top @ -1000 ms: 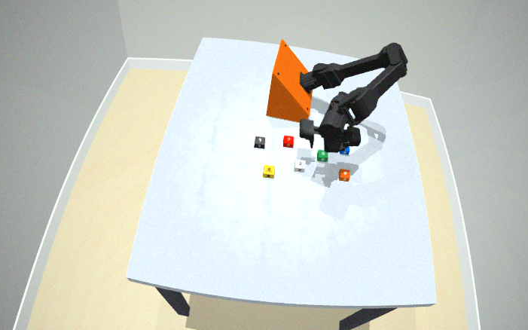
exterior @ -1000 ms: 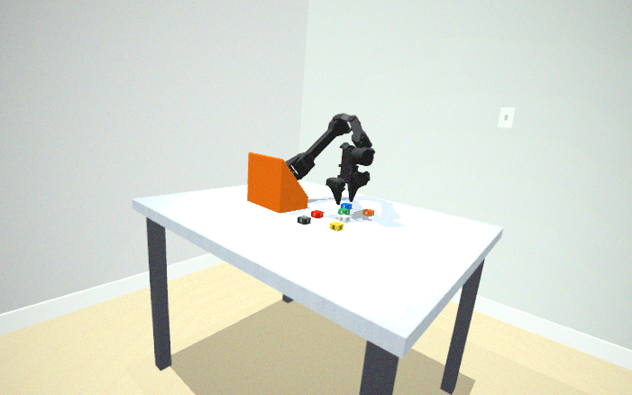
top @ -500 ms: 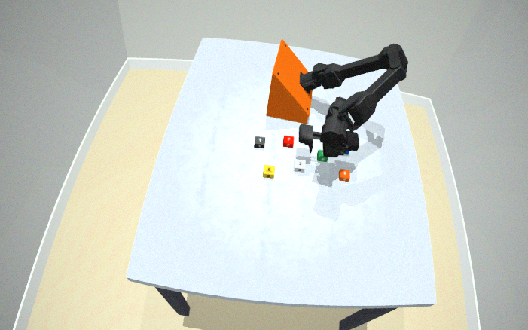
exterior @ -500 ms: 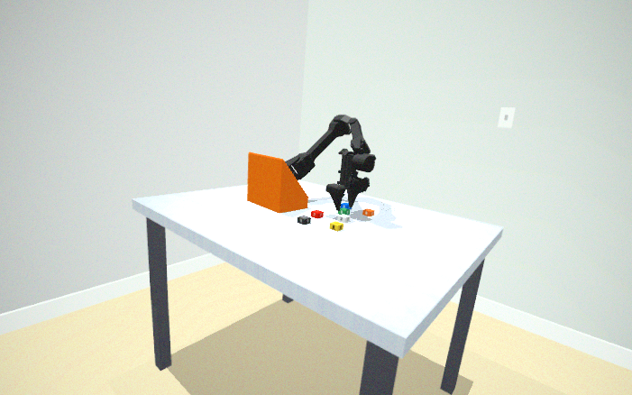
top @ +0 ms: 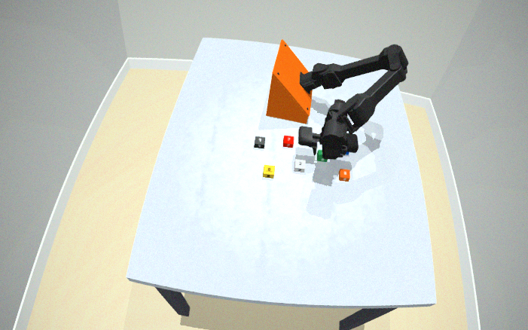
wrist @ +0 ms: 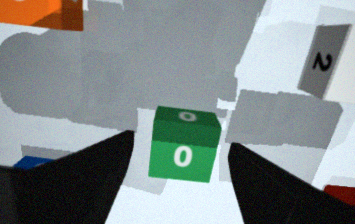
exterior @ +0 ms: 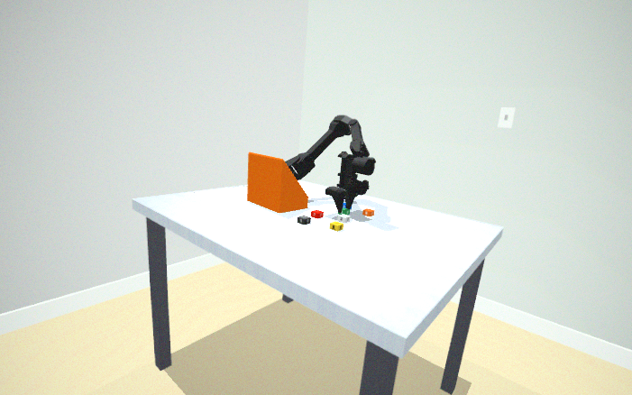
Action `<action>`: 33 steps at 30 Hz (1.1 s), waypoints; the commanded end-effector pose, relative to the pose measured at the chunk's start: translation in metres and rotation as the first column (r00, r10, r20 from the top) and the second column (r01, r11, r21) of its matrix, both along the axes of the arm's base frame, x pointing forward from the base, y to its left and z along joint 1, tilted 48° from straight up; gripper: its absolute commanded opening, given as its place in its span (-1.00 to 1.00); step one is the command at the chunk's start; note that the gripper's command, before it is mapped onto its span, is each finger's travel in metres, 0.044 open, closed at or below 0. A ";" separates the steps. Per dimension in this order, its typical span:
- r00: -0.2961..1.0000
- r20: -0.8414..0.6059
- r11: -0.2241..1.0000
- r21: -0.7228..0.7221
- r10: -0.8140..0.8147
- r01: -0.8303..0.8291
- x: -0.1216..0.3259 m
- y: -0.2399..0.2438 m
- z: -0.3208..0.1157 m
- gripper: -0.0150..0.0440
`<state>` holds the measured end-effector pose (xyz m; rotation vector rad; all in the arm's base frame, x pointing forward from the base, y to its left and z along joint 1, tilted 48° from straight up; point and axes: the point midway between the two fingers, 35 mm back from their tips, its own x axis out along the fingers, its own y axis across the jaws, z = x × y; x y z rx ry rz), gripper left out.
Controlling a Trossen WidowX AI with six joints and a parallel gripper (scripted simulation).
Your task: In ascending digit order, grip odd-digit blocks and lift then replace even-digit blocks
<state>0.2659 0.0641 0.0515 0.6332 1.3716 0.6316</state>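
Observation:
The green block (top: 321, 156) (exterior: 346, 212) (wrist: 183, 159) shows 0 and sits on the table. My gripper (exterior: 344, 209) (wrist: 182, 144) is partly open around it, one finger on each side, with gaps to both in the wrist view. The white block (top: 299, 165) (exterior: 343, 218) (wrist: 350, 65) shows 2. The dark grey block (top: 259, 142) (exterior: 304, 220) shows 1. The red block (top: 288, 141) (exterior: 316, 214) (wrist: 347, 194) seems to show 7. Digits on the yellow block (top: 268, 171) (exterior: 336, 225) and orange block (top: 343, 175) (exterior: 368, 212) (wrist: 23, 14) are unclear. The blue block (wrist: 34, 161) is mostly hidden.
An orange wedge-shaped stand (top: 287, 94) (exterior: 269, 181) carries the arm at the back of the table (top: 224, 229) (exterior: 279, 254). The white block and the blue block lie on opposite sides of the green one. The red block lies beyond a finger in the wrist view.

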 end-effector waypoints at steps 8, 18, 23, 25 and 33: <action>1.000 -0.004 1.000 0.004 -0.002 0.002 0.000 0.001 0.000 -0.08; 1.000 -0.004 1.000 0.004 -0.002 0.002 0.000 0.001 0.000 -0.08; 1.000 -0.004 1.000 0.004 -0.002 0.002 0.000 -0.003 0.003 -0.08; 1.000 -0.004 1.000 0.004 -0.002 0.002 0.000 -0.005 0.005 -0.08; 1.000 -0.004 1.000 0.004 -0.002 0.002 -0.001 -0.010 0.010 -0.08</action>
